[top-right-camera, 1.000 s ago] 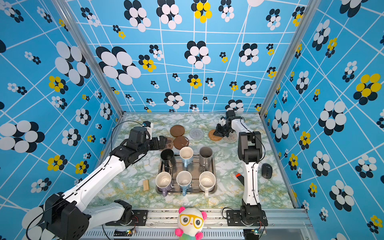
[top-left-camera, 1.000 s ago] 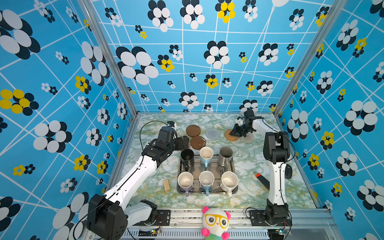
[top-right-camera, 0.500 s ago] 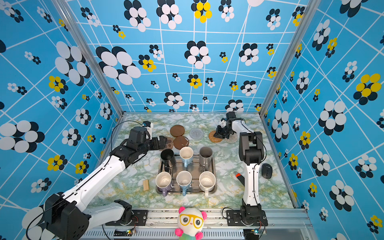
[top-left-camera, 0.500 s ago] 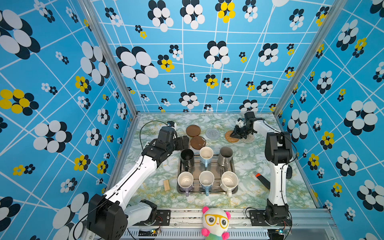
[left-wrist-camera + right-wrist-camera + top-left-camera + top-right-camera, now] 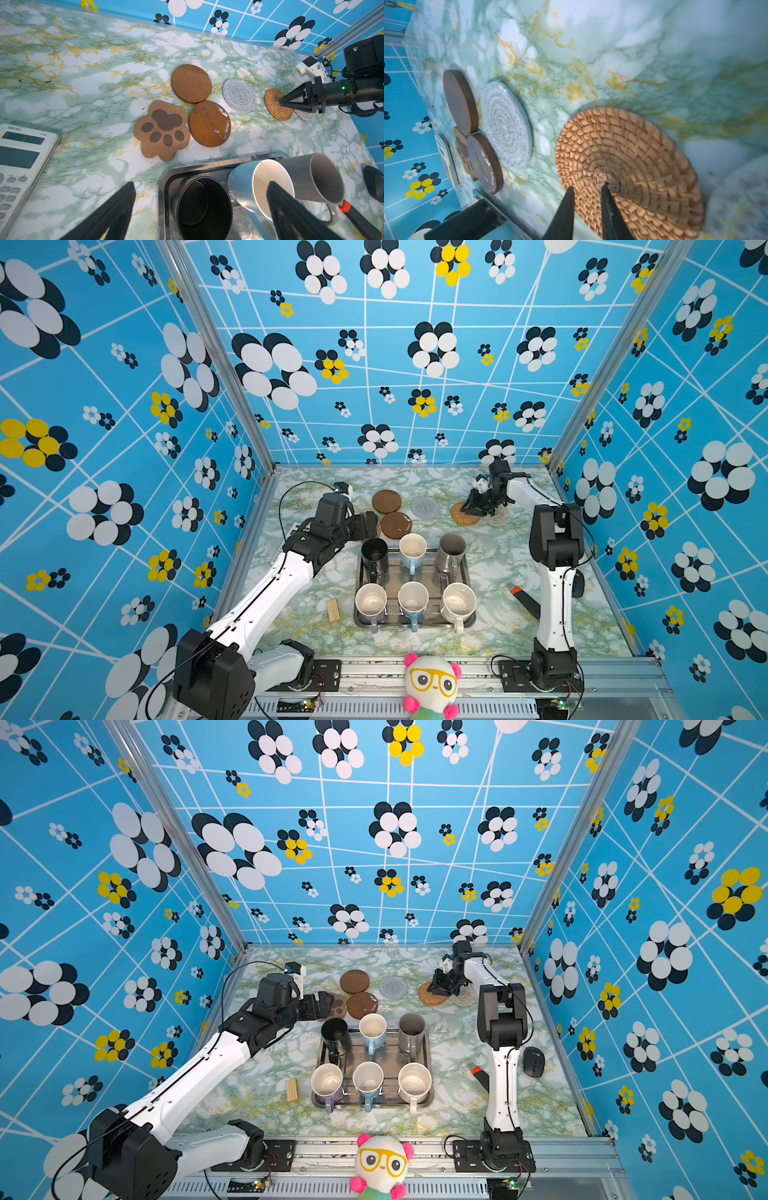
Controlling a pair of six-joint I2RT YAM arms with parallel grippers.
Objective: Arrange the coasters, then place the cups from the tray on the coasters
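Right gripper (image 5: 586,187) jaws have parted slightly. They stand narrowly apart, tips on the rattan coaster (image 5: 623,155). Left gripper (image 5: 201,184) is wide open and empty at the tray's far left corner.

The tray (image 5: 436,624) sits centrally on the table (image 5: 498,626), toward the front edge, with all six cups (image 5: 412,549) inside.

Step in hand, as judged: coaster arrangement. The next move calls for separating the rattan coaster from the pale coaster (image 5: 500,517) touching it near the far right corner. Open room lies along the right edge.

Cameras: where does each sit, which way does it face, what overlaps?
Top views: high at the front, looking down on the tray; left arm, right arm show.
Left wrist: over the tray's corner, facing the back wall; open left gripper shows.
Right wrist: low over the rattan coaster, facing leftward; right gripper shows.
Shared: all views show the rattan coaster.
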